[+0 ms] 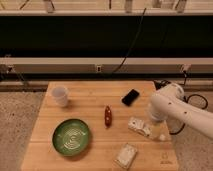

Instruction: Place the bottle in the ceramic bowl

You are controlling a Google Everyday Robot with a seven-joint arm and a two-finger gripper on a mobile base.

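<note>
The whitish bottle (138, 126) lies on its side on the wooden table, right of centre. The green ceramic bowl (72, 136) with pale swirl rings sits at the front left and holds nothing. My white arm reaches in from the right. Its gripper (156, 129) hangs low, above the bottle's right part, and is open. The arm's bulk hides most of the gripper, and I cannot tell whether it touches the bottle.
A small white cup (60, 95) stands at the back left. A slim dark-red bottle (107, 116) lies mid-table and a black phone (131, 97) behind it. A flat pale packet (126, 155) lies near the front edge. Cables trail off the table's right side.
</note>
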